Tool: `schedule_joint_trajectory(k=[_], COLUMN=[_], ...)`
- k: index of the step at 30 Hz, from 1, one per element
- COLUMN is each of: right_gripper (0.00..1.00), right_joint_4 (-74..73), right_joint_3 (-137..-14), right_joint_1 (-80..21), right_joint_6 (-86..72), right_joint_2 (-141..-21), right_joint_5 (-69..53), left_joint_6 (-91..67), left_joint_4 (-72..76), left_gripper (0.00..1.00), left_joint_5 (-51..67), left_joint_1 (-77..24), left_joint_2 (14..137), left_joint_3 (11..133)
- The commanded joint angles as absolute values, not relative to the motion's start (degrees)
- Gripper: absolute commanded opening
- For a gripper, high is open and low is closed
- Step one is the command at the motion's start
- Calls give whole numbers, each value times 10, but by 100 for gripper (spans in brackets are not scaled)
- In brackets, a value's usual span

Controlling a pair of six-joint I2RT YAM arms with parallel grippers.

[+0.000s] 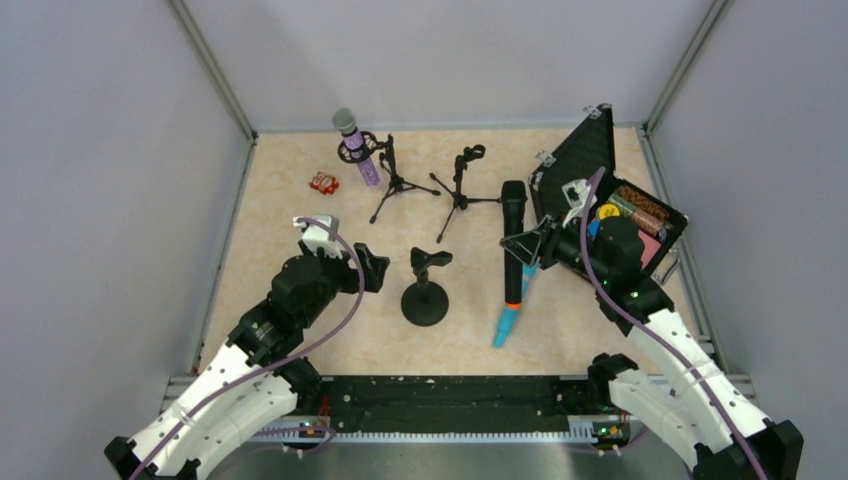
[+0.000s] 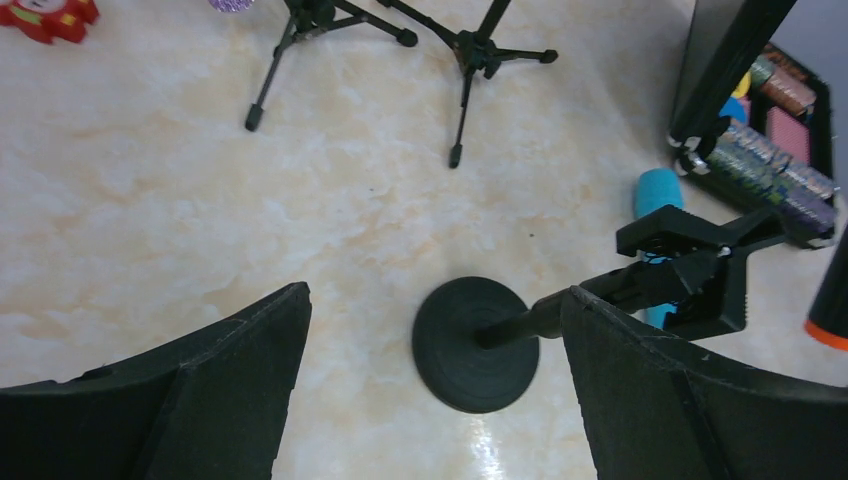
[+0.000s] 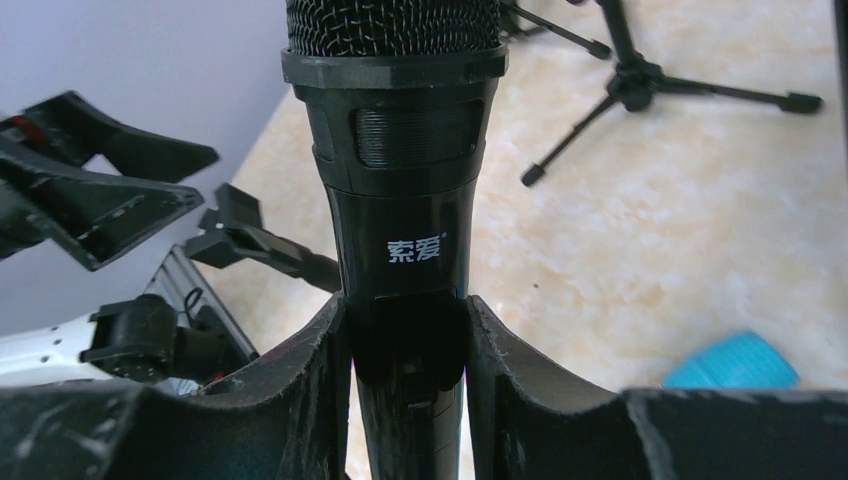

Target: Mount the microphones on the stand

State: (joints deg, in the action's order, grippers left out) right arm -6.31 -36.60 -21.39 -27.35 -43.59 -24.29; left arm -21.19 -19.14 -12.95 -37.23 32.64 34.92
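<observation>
Looks about a third done: has purple microphone (image 1: 357, 150) seemingly clipped into tripod stand (image 1: 394, 182) by far edge, left of centre. Grips black microphone (image 1: 514, 230) in right gripper (image 3: 408, 340), clenched around body, raised right of centre. Hangs left gripper (image 1: 372, 268), spread wide and empty, near round-base stand (image 1: 426, 296). Leaves turquoise microphone (image 1: 507, 325) flat toward near edge; still needs second tripod (image 1: 461, 186) and round-base stand filled.

3 microphones (image 1: 358, 150) (image 1: 513, 240) (image 1: 507, 325), 3 stands (image 1: 395, 180) (image 1: 462, 185) (image 1: 425, 300), 1 case (image 1: 575, 150), 1 red toy (image 1: 323, 182)
</observation>
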Motion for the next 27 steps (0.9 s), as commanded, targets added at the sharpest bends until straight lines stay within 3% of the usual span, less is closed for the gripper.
schedule_joint_trajectory(k=[1, 7, 13, 22, 27], right_gripper=[0, 0, 0, 0, 0], right_joint_4=[87, 215, 307, 258, 261], right_joint_3=[-378, -408, -424, -493, -489], right_joint_1=[-220, -220, -220, -221, -228], right_joint_6=[-313, -414, -523, -562, -583], right_joint_2=[-455, -492, -497, -511, -515], right_joint_5=[-314, -407, -415, -404, -398], left_joint_6=[-345, -427, -467, -475, -459], left_joint_4=[-167, -68, 111, 104, 112], left_gripper=[99, 99, 99, 99, 99], left_joint_5=[-91, -37, 31, 257, 266], left_joint_1=[-371, -371, -371, -377, -424], left_joint_2=[321, 287, 266, 434, 510], left_joint_3=[349, 342, 317, 453, 502])
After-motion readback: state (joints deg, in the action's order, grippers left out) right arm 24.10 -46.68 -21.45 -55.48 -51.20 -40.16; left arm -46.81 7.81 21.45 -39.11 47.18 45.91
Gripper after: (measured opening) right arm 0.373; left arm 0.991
